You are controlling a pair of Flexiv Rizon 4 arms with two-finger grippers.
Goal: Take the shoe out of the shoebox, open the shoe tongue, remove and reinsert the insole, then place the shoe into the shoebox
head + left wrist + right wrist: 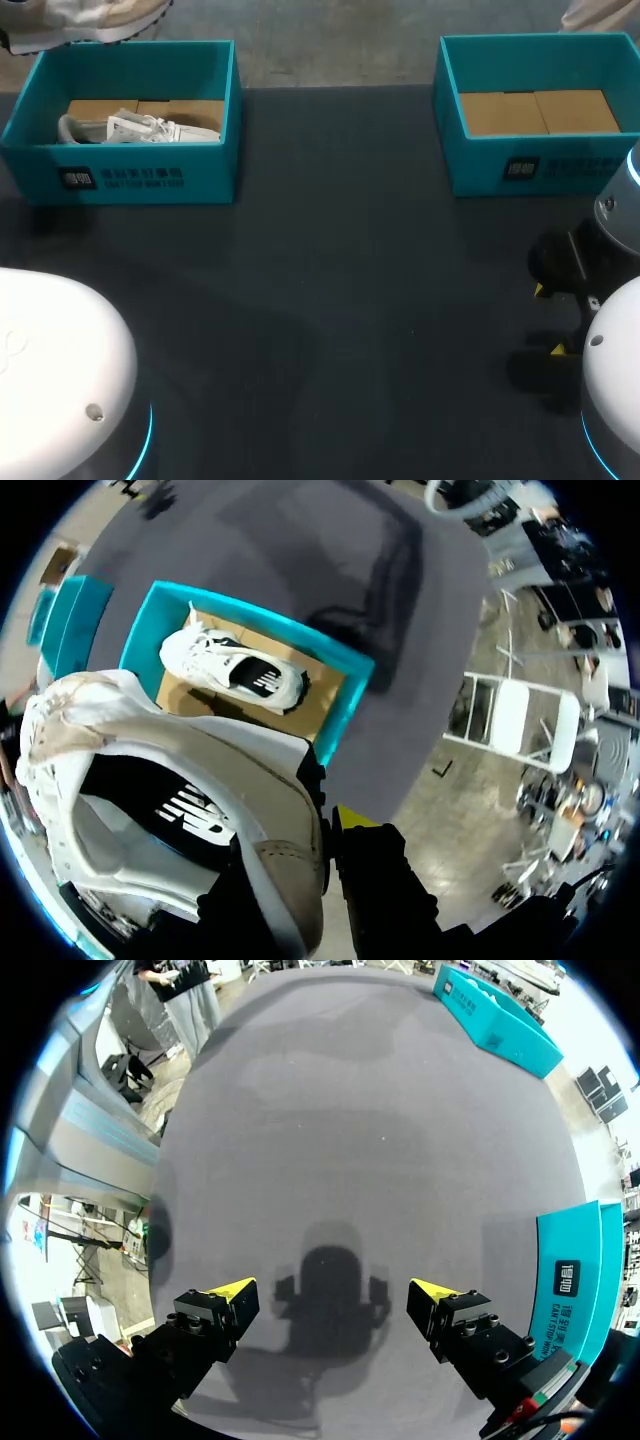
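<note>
My left gripper (322, 855) was clamped on the shoe (215, 755). Its black fingers pinched the rim at one end from both sides, and one yellow tip (352, 818) showed just outside the shoe. The shoe hung in the air above the left shoebox (345, 705). In the head view only its sole and side showed, at the upper left edge of the frame (90, 22), beyond the box's back wall.

My right gripper (333, 1295) was spread wide with nothing between its fingers, low over the dark table (330, 300) at the right edge of the head view.

The left shoebox, teal and lidless, stood at the upper left of the head view. A second shoe (235, 670) lay upright in it on a brown cardboard floor (310, 708). The right shoebox (530, 165), at the upper right, showed only brown cardboard (540, 112) inside.

The held shoe was white with a beige band across its upper. Its opening faced the wrist camera, showing a black insole with white print. I couldn't make out the tongue clearly.
</note>
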